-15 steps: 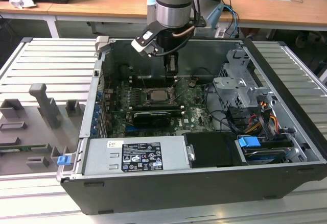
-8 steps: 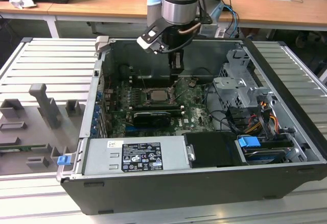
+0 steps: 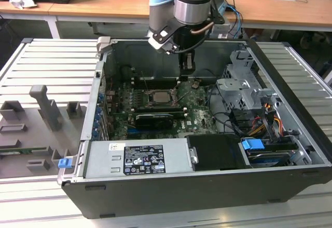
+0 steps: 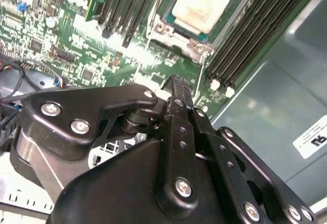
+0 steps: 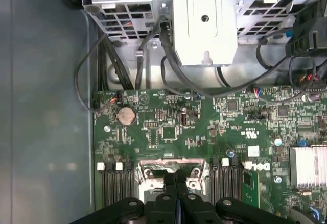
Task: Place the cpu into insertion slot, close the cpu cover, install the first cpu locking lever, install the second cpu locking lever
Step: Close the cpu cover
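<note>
— What is seen in the exterior view?
— An open computer case (image 3: 207, 197) is seen lying on the ribbed table (image 3: 31, 62). The gripper (image 3: 188, 74) is poised over the motherboard (image 3: 199, 116), towards the case's far wall, with its fingers set narrow. The cpu (image 3: 158, 97) is seated at the board's middle, near the fingertips but untouched.

— And in the second wrist view?
— The fingers (image 4: 180, 106) are shown pressed together, with nothing gripped. The cpu (image 4: 202, 4) is framed by the cpu cover (image 4: 163, 17), apparently laid flat around it. Memory slots (image 4: 245, 35) are ranged on both sides.

— In the first wrist view?
— The closed fingers (image 5: 166, 201) are seen before the socket (image 5: 153, 172), which is partly hidden by them. A coin battery (image 5: 125, 115) is set further along the board.
</note>
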Robot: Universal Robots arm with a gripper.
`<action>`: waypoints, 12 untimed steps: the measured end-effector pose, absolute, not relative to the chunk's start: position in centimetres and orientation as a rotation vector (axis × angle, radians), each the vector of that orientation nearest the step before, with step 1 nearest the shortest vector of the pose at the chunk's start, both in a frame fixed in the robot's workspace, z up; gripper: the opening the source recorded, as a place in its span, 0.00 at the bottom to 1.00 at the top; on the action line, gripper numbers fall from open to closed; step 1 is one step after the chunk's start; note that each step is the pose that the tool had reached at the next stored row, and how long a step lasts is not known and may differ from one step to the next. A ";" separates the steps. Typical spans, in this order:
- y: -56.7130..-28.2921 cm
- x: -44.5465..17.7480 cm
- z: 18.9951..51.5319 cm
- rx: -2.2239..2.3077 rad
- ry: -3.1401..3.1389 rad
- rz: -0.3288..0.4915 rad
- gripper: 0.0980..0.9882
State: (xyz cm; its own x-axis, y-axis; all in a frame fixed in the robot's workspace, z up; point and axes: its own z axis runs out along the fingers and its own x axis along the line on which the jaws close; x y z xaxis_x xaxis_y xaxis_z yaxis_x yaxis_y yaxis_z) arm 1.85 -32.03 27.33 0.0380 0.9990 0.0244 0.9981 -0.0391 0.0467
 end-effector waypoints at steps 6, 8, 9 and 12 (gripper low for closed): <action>-32.0 3.3 27.6 2.251 2.166 0.079 0.01; -32.0 3.6 27.6 2.251 2.166 0.079 0.01; -32.0 3.8 27.6 2.251 2.166 0.079 0.01; -32.0 4.0 27.5 2.251 2.166 0.079 0.01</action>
State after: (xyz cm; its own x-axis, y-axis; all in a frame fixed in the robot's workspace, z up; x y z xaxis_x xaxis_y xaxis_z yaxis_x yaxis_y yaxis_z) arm 4.00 -32.02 27.54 0.0380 0.9990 0.0249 0.9981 -0.0391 0.0469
